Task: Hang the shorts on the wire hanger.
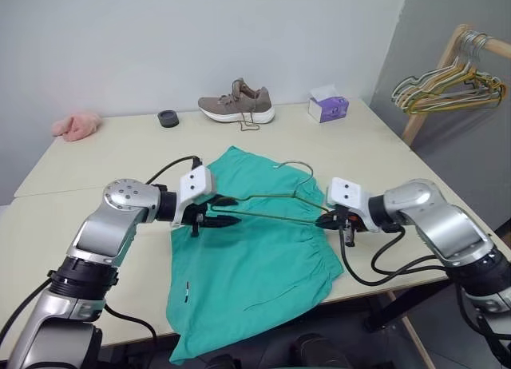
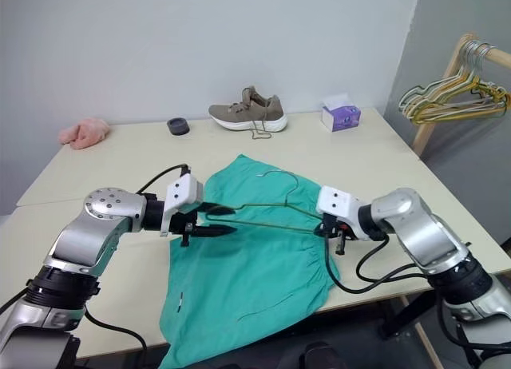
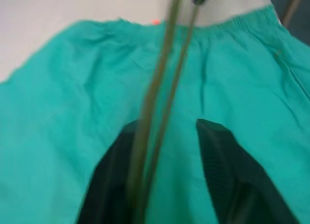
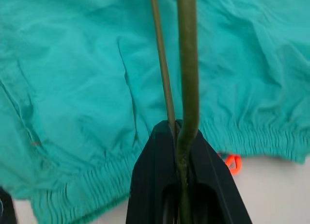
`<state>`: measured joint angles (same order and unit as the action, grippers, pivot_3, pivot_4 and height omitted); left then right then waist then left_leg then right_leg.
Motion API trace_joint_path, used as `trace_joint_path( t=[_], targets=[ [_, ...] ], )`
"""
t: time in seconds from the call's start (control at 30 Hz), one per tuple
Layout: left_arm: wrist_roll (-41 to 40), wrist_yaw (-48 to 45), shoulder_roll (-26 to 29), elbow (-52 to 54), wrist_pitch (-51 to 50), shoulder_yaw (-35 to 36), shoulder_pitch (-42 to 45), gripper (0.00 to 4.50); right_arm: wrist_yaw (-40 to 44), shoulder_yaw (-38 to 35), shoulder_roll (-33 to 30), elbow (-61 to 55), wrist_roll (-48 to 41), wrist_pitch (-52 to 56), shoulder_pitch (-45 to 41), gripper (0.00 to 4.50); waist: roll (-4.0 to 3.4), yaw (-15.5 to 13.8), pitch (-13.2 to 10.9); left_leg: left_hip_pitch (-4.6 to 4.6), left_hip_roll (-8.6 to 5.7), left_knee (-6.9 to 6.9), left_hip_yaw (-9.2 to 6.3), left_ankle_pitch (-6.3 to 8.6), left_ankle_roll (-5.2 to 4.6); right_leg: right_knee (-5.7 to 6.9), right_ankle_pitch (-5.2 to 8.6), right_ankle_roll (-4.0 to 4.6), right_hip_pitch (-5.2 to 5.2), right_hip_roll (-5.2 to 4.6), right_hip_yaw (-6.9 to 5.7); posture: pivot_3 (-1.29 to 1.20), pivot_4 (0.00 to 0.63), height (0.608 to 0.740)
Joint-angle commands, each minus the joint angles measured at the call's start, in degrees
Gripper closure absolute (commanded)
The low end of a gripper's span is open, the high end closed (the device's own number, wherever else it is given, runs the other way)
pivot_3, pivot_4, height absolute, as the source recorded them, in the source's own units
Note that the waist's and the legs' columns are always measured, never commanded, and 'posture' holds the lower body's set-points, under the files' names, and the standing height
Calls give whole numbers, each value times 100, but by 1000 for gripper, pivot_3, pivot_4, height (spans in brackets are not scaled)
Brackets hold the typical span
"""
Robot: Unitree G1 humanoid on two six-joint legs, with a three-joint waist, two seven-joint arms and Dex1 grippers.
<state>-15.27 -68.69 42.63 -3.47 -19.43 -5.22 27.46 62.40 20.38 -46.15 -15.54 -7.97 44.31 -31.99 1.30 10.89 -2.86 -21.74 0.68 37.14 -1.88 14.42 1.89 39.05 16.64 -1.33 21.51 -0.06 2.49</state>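
The shorts (image 1: 247, 257) lie spread flat on the worktop (image 1: 96, 157), one end draped over its near edge, the gathered waistband toward my right arm; the wire hanger (image 1: 275, 205) is held just above the fabric, hook curling toward the far side. My right pincer (image 1: 327, 220) is clamped tight on one end of the hanger, wire pinched between its black fingers (image 4: 160, 185); my left pincer (image 1: 226, 212) sits at the opposite end with fingers (image 3: 227, 175) apart, wire running between them, unclamped. On the far side of the worktop: shoe (image 1: 237, 102), tissue box (image 1: 328, 106), small black ring (image 1: 168, 118), pink cloth (image 1: 76, 126); bunch of hangers (image 1: 451, 89) on a wooden rack to the right.
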Motion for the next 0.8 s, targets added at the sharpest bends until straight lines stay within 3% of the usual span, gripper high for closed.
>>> trace_joint_path(
  t=[0.03,0.2,0.53,0.8],
  targets=[
    [-254,516,-127,-538,57,725,294,2205,-47,-551,-383,-169,-127,80,300,4500,1,-8,1,-1,0,2,-2,0,0,0,0,0,0,0,-2,-181,0,740],
    [-389,749,-176,-851,19,1101,166,2205,-185,-1512,-666,-227,-652,826,1270,4500,4,-9,3,-2,0,0,-2,0,0,-3,0,-1,-3,-3,-2,-191,0,740],
    [-91,365,-59,-325,462,658,-795,2205,-393,-3313,-770,-474,-1752,2203,3223,4500,2,4,8,7,1,-2,3,0,0,-1,0,-1,-10,-1,1,-201,0,740],
    [-31,325,-70,-275,512,522,-723,2205,-921,-3444,-309,-407,-2407,3240,3142,4500,3,26,11,8,2,-7,11,1,0,-4,1,-1,-8,10,7,-205,0,740]
  ],
)
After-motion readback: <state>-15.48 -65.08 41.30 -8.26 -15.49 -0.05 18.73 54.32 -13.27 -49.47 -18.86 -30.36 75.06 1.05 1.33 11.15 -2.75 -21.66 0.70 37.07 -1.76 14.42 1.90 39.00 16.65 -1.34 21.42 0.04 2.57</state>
